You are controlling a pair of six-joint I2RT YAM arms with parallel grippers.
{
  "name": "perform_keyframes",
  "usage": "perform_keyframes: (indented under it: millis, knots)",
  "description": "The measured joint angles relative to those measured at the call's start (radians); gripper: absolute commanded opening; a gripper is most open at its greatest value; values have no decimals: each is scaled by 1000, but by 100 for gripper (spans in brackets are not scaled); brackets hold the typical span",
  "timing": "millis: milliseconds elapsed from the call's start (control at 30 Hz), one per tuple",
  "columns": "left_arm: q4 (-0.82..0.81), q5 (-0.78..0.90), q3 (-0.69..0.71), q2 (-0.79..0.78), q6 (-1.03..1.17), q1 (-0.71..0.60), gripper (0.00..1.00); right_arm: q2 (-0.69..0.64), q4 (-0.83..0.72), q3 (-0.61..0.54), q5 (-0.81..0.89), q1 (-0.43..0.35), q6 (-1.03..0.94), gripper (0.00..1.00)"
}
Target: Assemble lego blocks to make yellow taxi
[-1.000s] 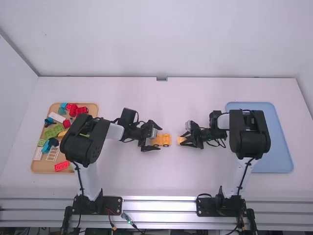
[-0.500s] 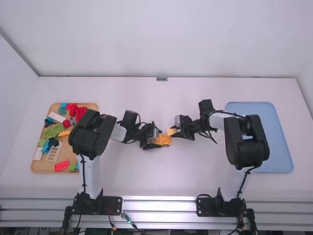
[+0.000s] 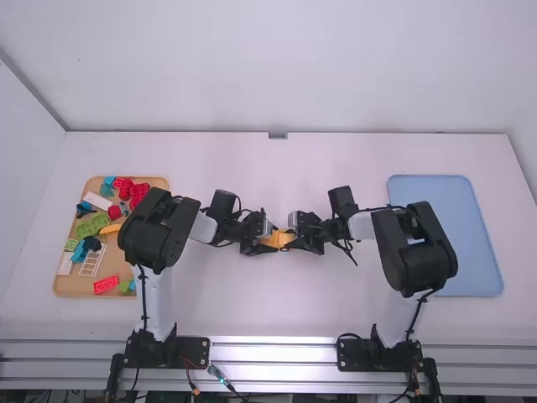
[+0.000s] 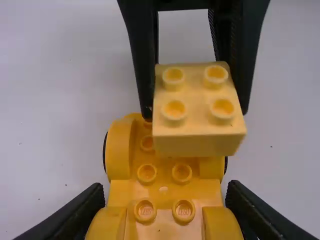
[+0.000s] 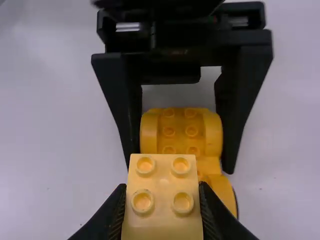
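Observation:
My left gripper [image 3: 270, 240] is over the middle of the table, closing on the yellow wheeled chassis [image 3: 278, 238]. In the left wrist view my left gripper [image 4: 165, 192] has its fingers at either side of the chassis [image 4: 163, 190], studs up. Close by on the other side is my right gripper [image 3: 295, 231]; in the right wrist view my right gripper [image 5: 162, 192] is shut on a light yellow brick [image 5: 162, 220] with studs on top. That brick [image 4: 197, 145] is above the chassis end farther from the left gripper and hides part of it; contact cannot be told.
At the far left lies an orange-brown tray [image 3: 77, 290] with several loose coloured blocks, among them a white ladder piece [image 3: 91, 262]. A blue tray [image 3: 478, 252] is on the right, partly beneath the right arm.
The left gripper is closing on the chassis from an open pose. My right gripper, carrying the light yellow brick, has moved left to the chassis.

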Motion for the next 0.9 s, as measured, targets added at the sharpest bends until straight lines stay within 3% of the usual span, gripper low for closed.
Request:
perform_keyframes:
  millis: [267, 667, 733, 767, 800, 900]
  knots:
    - [-8, 2, 0, 0, 0, 0, 56, 0, 201, -55, 51, 8, 144, 8]
    - [-33, 16, 2, 0, 23, 0, 57, 0, 202, -60, 55, 30, 185, 8]
    - [-33, 16, 2, 0, 23, 0, 57, -1, 202, -60, 54, 30, 184, 10]
    - [-33, 16, 2, 0, 23, 0, 57, -1, 202, -60, 55, 30, 185, 17]
    - [-33, 16, 2, 0, 23, 0, 57, -1, 202, -60, 55, 30, 185, 30]
    - [-32, 16, 2, 0, 23, 0, 57, -1, 203, -60, 59, 30, 187, 43]
